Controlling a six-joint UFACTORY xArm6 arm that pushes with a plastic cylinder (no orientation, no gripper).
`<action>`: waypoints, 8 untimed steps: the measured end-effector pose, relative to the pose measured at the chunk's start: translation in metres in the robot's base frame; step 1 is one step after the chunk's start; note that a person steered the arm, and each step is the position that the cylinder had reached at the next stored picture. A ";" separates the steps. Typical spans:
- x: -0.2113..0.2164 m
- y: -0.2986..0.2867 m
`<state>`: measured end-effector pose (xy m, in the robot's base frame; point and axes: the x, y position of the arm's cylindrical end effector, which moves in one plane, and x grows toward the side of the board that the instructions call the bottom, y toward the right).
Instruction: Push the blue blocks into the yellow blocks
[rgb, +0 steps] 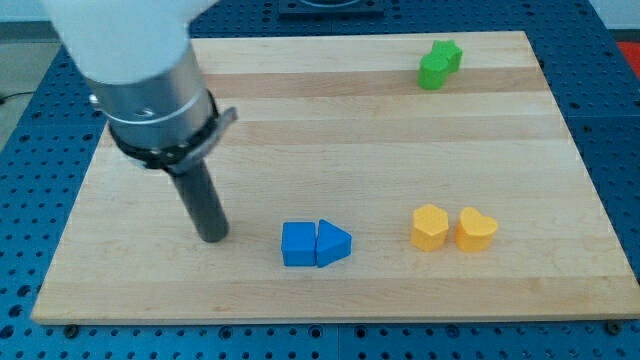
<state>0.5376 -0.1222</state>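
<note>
A blue cube (298, 244) and a blue triangular block (334, 243) lie touching each other near the view's bottom centre. Two yellow blocks lie to their right: a hexagonal one (430, 227) and a heart-shaped one (476, 229), close together. My tip (213, 236) rests on the board to the left of the blue cube, with a gap between them. The rod rises up and to the left into the arm's grey and white body.
Two green blocks (439, 63) sit pressed together near the view's top right. The wooden board (330, 140) lies on a blue perforated table (620, 120). The arm's body (150, 80) covers the board's top left corner.
</note>
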 end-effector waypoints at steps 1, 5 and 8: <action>0.005 0.052; 0.025 0.116; 0.080 0.170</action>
<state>0.6178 0.0478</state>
